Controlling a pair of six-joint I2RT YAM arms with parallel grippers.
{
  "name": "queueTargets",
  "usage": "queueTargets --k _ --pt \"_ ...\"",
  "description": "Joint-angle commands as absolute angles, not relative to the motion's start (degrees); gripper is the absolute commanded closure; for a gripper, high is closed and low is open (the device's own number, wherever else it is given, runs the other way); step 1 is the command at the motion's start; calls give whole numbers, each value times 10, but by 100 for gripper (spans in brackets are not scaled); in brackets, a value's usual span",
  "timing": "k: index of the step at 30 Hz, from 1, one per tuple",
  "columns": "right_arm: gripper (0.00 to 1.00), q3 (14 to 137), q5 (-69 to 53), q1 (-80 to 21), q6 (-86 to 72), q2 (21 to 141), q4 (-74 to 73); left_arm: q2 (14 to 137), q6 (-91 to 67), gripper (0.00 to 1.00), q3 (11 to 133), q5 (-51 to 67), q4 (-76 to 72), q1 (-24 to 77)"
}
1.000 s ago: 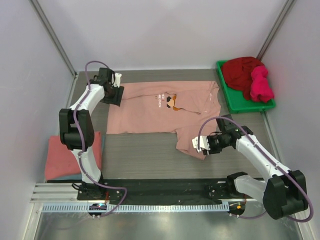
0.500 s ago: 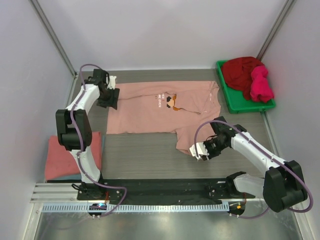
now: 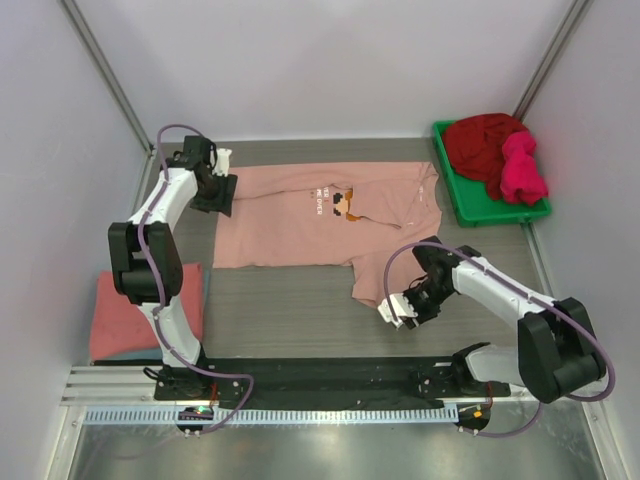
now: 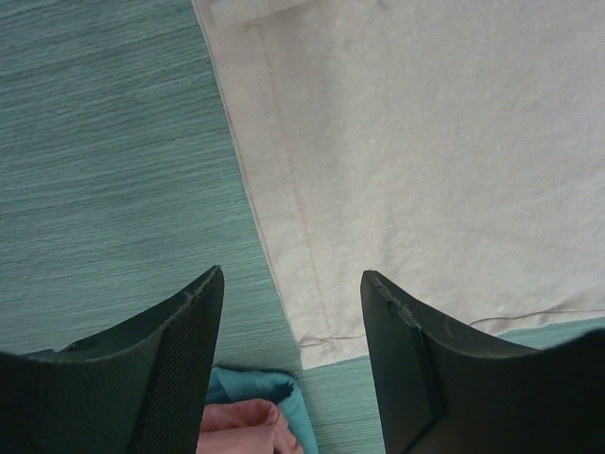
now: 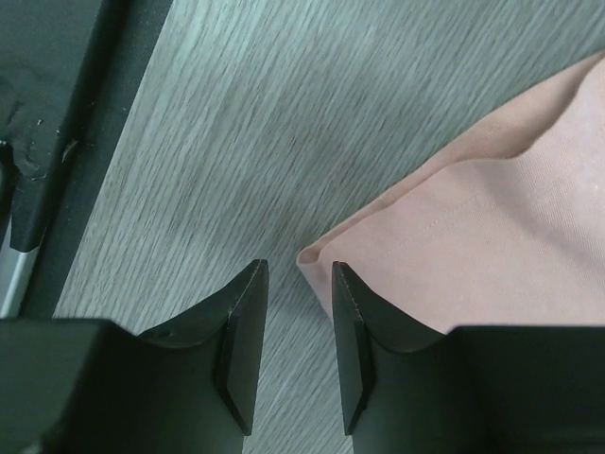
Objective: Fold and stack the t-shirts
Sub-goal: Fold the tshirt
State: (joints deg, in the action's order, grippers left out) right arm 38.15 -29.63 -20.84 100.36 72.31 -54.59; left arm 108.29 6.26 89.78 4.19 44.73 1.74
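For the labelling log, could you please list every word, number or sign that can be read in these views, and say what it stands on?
On the pale pink t-shirt: a few short lines of small white lettering beside an orange-brown pixel graphic; too small and blurred to read.
Elsewhere, in all three views: no word, number, brand or sign can be made out.

Even bright diffuse light, soft shadows, sharp overhead, teal-tinted left wrist view
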Motion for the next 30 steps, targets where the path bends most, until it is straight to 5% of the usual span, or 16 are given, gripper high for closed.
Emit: queueTargets --k 1,14,19,30 --pt "61 389 -308 -220 1020 737 -531 1064 70 39 894 36 451 15" --pt "80 361 -251 -236 1012 752 -492 1035 58 37 842 74 475 -10" --pt "98 360 -247 -241 964 719 -470 1034 63 40 837 99 555 -22" --pt "98 367 -236 -253 889 696 -453 1104 76 54 850 102 609 -33"
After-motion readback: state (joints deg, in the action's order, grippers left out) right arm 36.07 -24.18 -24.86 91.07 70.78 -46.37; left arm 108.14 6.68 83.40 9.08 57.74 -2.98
